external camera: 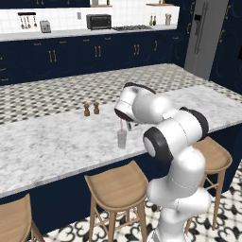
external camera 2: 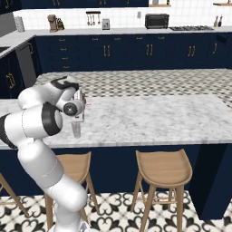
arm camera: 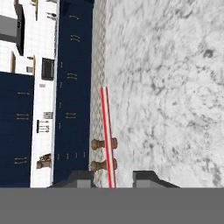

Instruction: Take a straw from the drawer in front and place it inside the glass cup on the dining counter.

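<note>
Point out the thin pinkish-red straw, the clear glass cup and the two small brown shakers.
Thin pinkish-red straw (arm camera: pixel 106 131): hand view, middle of its shaft.
Clear greyish glass cup (external camera: pixel 122 140): left base view, its side wall.
Two small brown shakers (external camera: pixel 87 110): left base view, body of the left one.

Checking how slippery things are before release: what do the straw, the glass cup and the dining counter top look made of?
The straw: probably smooth plastic, thin, straight, evenly pinkish-red. The glass cup: clear greyish glass or plastic; the counter shows through it. The dining counter top: polished marble or an imitation, white with grey veining.
</note>
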You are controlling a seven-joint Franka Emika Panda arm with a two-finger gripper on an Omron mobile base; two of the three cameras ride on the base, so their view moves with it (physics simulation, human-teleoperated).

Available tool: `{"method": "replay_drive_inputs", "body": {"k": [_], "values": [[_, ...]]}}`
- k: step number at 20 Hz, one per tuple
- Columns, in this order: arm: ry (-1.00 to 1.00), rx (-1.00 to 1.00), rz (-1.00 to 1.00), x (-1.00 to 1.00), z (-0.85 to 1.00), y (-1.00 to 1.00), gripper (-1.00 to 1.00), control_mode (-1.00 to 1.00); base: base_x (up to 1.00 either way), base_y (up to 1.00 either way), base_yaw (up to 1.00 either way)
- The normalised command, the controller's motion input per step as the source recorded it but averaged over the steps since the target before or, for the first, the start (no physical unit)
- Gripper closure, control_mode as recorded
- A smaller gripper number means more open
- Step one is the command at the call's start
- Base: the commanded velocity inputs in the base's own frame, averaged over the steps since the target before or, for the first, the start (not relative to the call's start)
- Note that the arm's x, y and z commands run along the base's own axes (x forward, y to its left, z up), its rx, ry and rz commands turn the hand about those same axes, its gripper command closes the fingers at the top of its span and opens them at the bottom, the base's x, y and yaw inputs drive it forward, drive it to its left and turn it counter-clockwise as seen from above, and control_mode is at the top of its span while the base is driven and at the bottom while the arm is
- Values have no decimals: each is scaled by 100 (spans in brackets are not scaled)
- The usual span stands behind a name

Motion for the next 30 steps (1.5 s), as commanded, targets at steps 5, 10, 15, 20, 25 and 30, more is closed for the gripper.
{"method": "replay_drive_inputs", "body": {"k": [5,10,15,20,25,30], "values": [[0,-3,0,-2,0,-1,-100,-100,0,0,0],[2,-4,0,0,2,-1,-100,-100,0,0,0],[20,-5,-3,0,13,-1,-100,-100,0,0,0],[19,-9,-2,0,30,0,-100,-100,0,0,0],[4,-8,0,-3,61,0,-100,-100,0,0,0],[6,-5,0,-2,62,0,-100,-100,0,0,0]]}}
